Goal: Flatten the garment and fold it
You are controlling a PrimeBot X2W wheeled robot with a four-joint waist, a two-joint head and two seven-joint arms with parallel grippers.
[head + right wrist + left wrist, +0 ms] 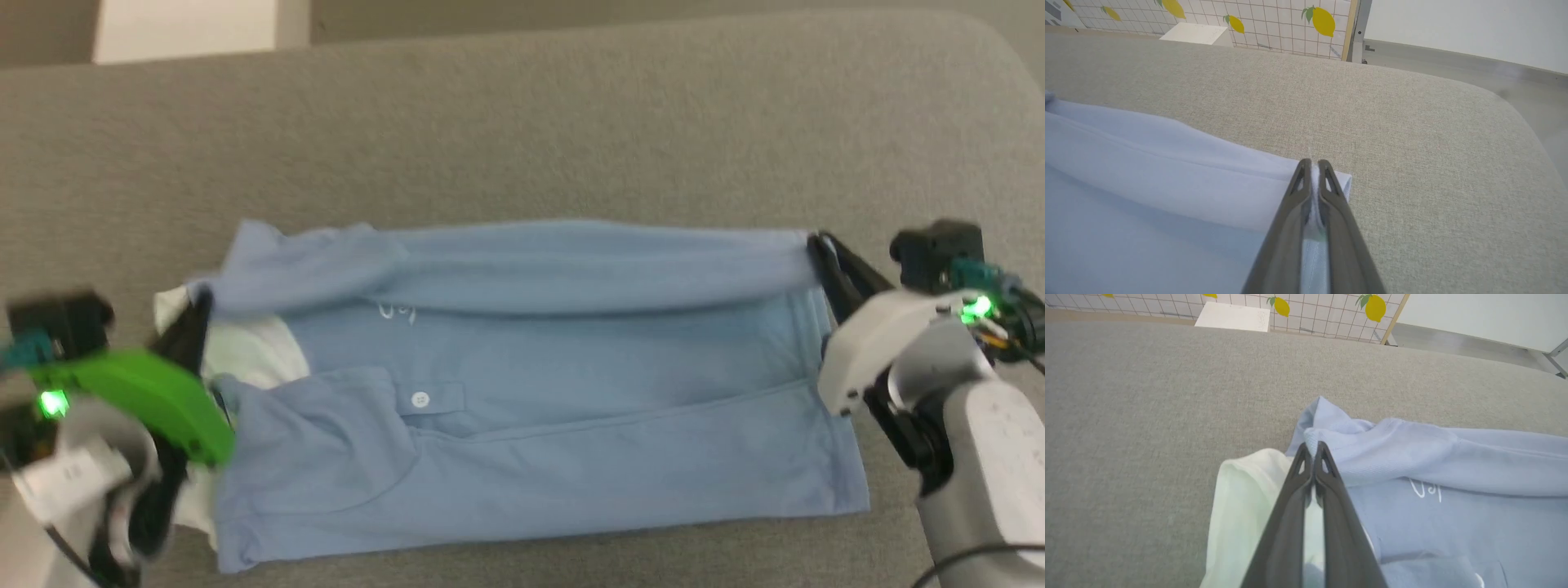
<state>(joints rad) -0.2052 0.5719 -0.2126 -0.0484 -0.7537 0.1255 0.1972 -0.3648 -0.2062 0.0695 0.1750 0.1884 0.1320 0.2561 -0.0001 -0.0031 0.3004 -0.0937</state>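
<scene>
- Light blue knit polo shirt, the garment (539,425), lies face up across a grey padded surface (522,122). Its collar is toward the robot's left and its hem toward the right.
- The left gripper (1312,447) is clamped on a fold of blue cloth at the far shoulder, just beside the white collar (245,351).
- The right gripper (1312,163) is pinched shut on the far hem corner, with cloth showing between its fingers.
- Between the two grips, the far long edge is raised and rolled toward the shirt's middle, forming a soft tube that touches the chest logo (397,311).
- This looks like a lengthwise fold in progress, roughly a first fold.
- To do it well, both ends should travel together at equal height, keeping the edge taut enough not to sag. It should then be laid parallel to the near edge before release.
- The knit is thin and limp, so it will likely bunch if one side leads.
- The collar is crumpled, and a sleeve is tucked over the chest near the white button (420,399).
- The surface is coarse-woven with a rounded corner, and it may drag on the cloth.
</scene>
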